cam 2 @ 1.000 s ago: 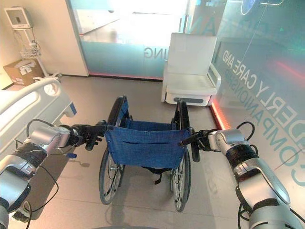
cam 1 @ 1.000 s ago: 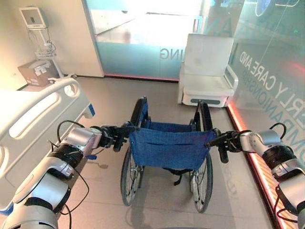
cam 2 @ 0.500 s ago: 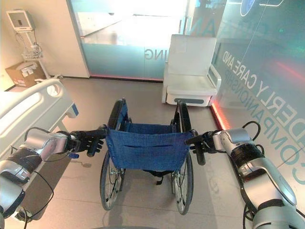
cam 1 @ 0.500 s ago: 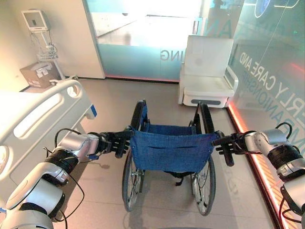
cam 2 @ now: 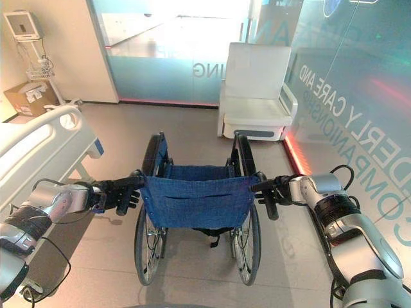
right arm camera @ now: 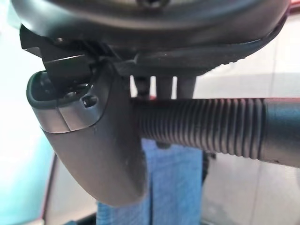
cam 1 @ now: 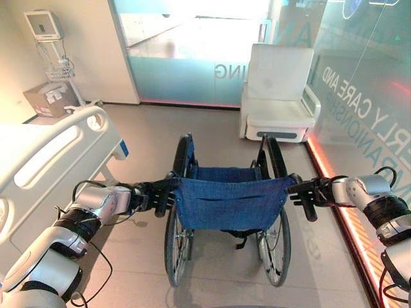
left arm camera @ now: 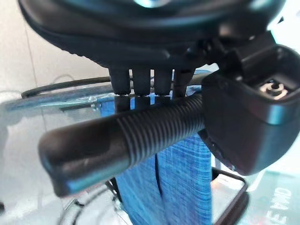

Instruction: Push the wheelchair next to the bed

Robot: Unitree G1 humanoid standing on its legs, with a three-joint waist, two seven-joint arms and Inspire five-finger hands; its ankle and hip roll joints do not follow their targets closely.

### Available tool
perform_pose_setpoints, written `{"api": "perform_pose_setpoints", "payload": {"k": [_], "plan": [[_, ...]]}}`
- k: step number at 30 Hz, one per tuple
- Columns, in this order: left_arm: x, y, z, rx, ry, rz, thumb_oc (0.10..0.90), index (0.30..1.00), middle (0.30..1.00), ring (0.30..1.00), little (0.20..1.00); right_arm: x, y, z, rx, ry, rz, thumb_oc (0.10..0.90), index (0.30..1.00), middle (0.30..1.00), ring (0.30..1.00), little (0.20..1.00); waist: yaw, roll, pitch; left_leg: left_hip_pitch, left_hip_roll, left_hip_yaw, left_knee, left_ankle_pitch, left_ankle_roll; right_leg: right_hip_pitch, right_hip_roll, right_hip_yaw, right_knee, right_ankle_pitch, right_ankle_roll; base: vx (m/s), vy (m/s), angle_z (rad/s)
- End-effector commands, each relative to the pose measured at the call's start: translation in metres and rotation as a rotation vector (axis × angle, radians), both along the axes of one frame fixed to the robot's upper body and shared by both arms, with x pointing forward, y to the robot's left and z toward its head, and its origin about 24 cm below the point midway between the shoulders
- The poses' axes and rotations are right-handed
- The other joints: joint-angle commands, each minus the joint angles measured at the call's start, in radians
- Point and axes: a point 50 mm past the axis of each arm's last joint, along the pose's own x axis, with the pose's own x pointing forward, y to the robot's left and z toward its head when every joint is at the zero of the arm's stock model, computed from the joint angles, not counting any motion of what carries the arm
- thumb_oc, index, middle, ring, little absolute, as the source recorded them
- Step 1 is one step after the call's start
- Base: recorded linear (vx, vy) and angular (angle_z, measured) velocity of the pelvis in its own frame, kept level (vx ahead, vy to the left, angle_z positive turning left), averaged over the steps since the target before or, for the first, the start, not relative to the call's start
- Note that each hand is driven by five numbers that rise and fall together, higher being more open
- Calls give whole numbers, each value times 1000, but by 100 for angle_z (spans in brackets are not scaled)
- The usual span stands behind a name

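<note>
Left hand: the dark left hand (cam 1: 149,196) has its fingers (left arm camera: 140,82) and thumb curled round the black ribbed left push handle (left arm camera: 117,140) of the wheelchair.
Right hand: the dark right hand (cam 1: 309,194) is wrapped the same way round the black ribbed right push handle (right arm camera: 206,129).
Wheelchair: the folding wheelchair with a blue fabric back and large spoked wheels (cam 1: 226,205) stands straight ahead of both hands, held between them, on the floor.
Bed: the white hospital bed with a moulded side rail (cam 1: 48,160) lies outboard of the left hand, near it but apart from the chair's left wheel.
Step in hand: gripping the push handles, as I judge it. The chair is roughly level with the bed's foot end and not yet close alongside.
Doing it well: keep both grips firm and level, and press more from the right hand so the chair veers towards the bed; ease off before the left wheel meets the bed frame.
Floor: smooth grey-brown tiles (cam 1: 212,128), open beyond the hands, so the wheels should roll freely.
Room: a white padded armchair (cam 1: 279,96) stands far ahead of the right hand against a frosted glass wall (cam 1: 186,58); a monitor on a stand (cam 1: 45,29) and a cardboard box (cam 1: 48,99) sit far beyond the left hand.
</note>
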Motion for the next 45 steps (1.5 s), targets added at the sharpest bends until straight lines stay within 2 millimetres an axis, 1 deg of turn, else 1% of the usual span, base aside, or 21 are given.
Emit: {"api": "perform_pose_setpoints", "payload": {"k": [1, 2, 3, 4, 6, 8, 13, 17, 20, 21, 26, 28, 30, 33, 36, 37, 38, 39, 41, 43, 45], "plan": [[33, -133, 95, -724, -352, -360, 400, 300, 300, 300, 300, 10, 127, 29, 737, -103, 336, 400, 300, 300, 300, 300, 24, 22, 16, 56, -52, -33, 11, -150, -16, -15, 23, -71, 6, -4, -6, 0, 0, 0], [30, -135, 94, -773, -338, -360, 400, 300, 300, 300, 300, 9, 128, 28, 748, -104, 337, 400, 300, 300, 300, 300, 24, 22, 15, 57, -52, -33, 11, -151, -16, -15, 23, -71, 6, -4, -6, 0, 0, 0], [21, -143, 93, -909, -304, -366, 400, 300, 300, 300, 300, 6, 128, 25, 763, -106, 333, 400, 300, 300, 300, 300, 24, 22, 13, 59, -53, -38, 11, -153, -14, -13, 22, -70, 6, -5, -5, 0, 0, 0], [20, -145, 93, -929, -296, -366, 400, 300, 300, 300, 300, 5, 128, 24, 766, -105, 332, 400, 300, 300, 300, 300, 24, 22, 12, 59, -53, -38, 11, -154, -14, -13, 22, -70, 6, -5, -5, 0, 0, 0], [9, -152, 94, -1069, -272, -362, 400, 300, 300, 300, 300, 2, 127, 21, 777, -106, 327, 400, 300, 300, 300, 300, 24, 21, 7, 61, -53, -39, 11, -157, -13, -13, 22, -68, 6, -6, -6, 0, 0, 0], [3, -155, 93, -1141, -272, -340, 400, 300, 300, 300, 300, 0, 126, 20, 790, -116, 317, 400, 300, 300, 300, 300, 23, 20, 5, 63, -52, -38, 11, -160, -13, -12, 21, -67, 6, -6, -6, 0, 0, 0], [-1, -154, 87, -1156, -314, -298, 400, 300, 300, 300, 300, 0, 126, 22, 817, -144, 293, 400, 300, 300, 300, 300, 26, 16, 2, 67, -53, -40, 11, -164, -10, -10, 20, -69, 6, -8, -7, 0, 0, 0], [-1, -145, 79, -1020, -386, -286, 400, 300, 300, 300, 300, -1, 123, 23, 812, -162, 283, 400, 300, 300, 300, 300, 29, 14, -1, 68, -55, -49, 11, -165, -5, -8, 21, -61, 6, -11, -8, 16, 17, 0], [1, -135, 78, -880, -443, -273, 400, 300, 300, 300, 300, -2, 120, 20, 796, -172, 274, 400, 300, 300, 300, 300, 33, 14, -1, 75, -60, -54, 11, -166, 3, 1, 17, -58, 6, -15, -8, 59, 53, 0], [2, -134, 78, -868, -448, -273, 400, 300, 300, 300, 300, -2, 119, 20, 794, -173, 273, 400, 300, 300, 300, 300, 34, 14, -1, 76, -61, -55, 11, -166, 4, 2, 16, -59, 6, -15, -8, 61, 54, 0], [12, -117, 82, -682, -534, -240, 400, 300, 300, 300, 300, -2, 115, 17, 788, -181, 267, 400, 300, 300, 300, 300, 42, 13, 1, 83, -73, -64, 11, -169, 18, 13, 7, -55, 6, -15, -5, 61, 68, 0], [20, -105, 88, -575, -599, -216, 400, 300, 300, 300, 300, -1, 116, 18, 790, -186, 269, 400, 300, 300, 300, 300, 45, 12, 4, 89, -81, -66, 11, -171, 29, 21, 0, -53, 8, -13, -4, 77, 113, 0], [24, -98, 92, -525, -633, -203, 400, 300, 300, 300, 300, 0, 117, 18, 789, -191, 270, 400, 300, 300, 300, 300, 49, 12, 8, 92, -86, -68, 12, -172, 38, 17, -7, -52, 32, -21, -3, 54, 97, 0], [32, -87, 104, -432, -737, -180, 400, 300, 300, 300, 300, 3, 119, 20, 795, -213, 280, 400, 300, 300, 300, 300, 52, 13, 24, 81, -94, -67, 42, -182, 58, -14, -26, -46, 121, -50, 0, 55, 140, 0], [39, -81, 117, -400, -813, -166, 400, 300, 300, 300, 300, 7, 120, 21, 805, -249, 281, 400, 300, 300, 300, 300, 52, 16, 50, 62, -100, -71, 92, -194, 76, -71, -51, -41, 260, -81, 2, 44, 132, 0], [40, -80, 119, -398, -825, -166, 400, 300, 300, 300, 300, 8, 119, 21, 803, -259, 278, 400, 300, 300, 300, 300, 50, 16, 58, 57, -102, -73, 103, -196, 80, -90, -59, -39, 308, -77, 5, 43, 122, 1], [41, -80, 124, -393, -849, -163, 400, 300, 300, 300, 300, 9, 118, 22, 796, -280, 277, 400, 300, 300, 300, 300, 46, 17, 76, 51, -104, -81, 121, -201, 85, -136, -70, -32, 406, -54, 13, 46, 113, 1], [42, -80, 127, -387, -866, -161, 400, 300, 300, 300, 300, 10, 116, 22, 794, -291, 274, 400, 300, 300, 300, 300, 45, 15, 86, 46, -109, -86, 134, -206, 88, -168, -77, -25, 458, -40, 18, 73, 121, 3], [44, -82, 130, -372, -894, -154, 400, 300, 300, 300, 300, 13, 112, 23, 791, -313, 264, 400, 300, 300, 300, 300, 42, 19, 101, 42, -110, -99, 155, -214, 88, -213, -73, -8, 569, -23, 14, 92, 77, 4], [46, -85, 131, -367, -906, -131, 400, 300, 300, 300, 300, 17, 111, 27, 796, -323, 264, 400, 300, 300, 300, 300, 42, 15, 109, 49, -113, -101, 165, -224, 79, -241, -85, -15, 582, -2, 14, 208, 22, 5], [48, -89, 128, -381, -908, -97, 400, 300, 300, 300, 300, 20, 114, 30, 797, -329, 275, 400, 300, 300, 300, 300, 42, 3, 114, 63, -125, -100, 176, -239, 71, -250, -85, -31, 467, 14, 23, 311, -66, -2]]}}
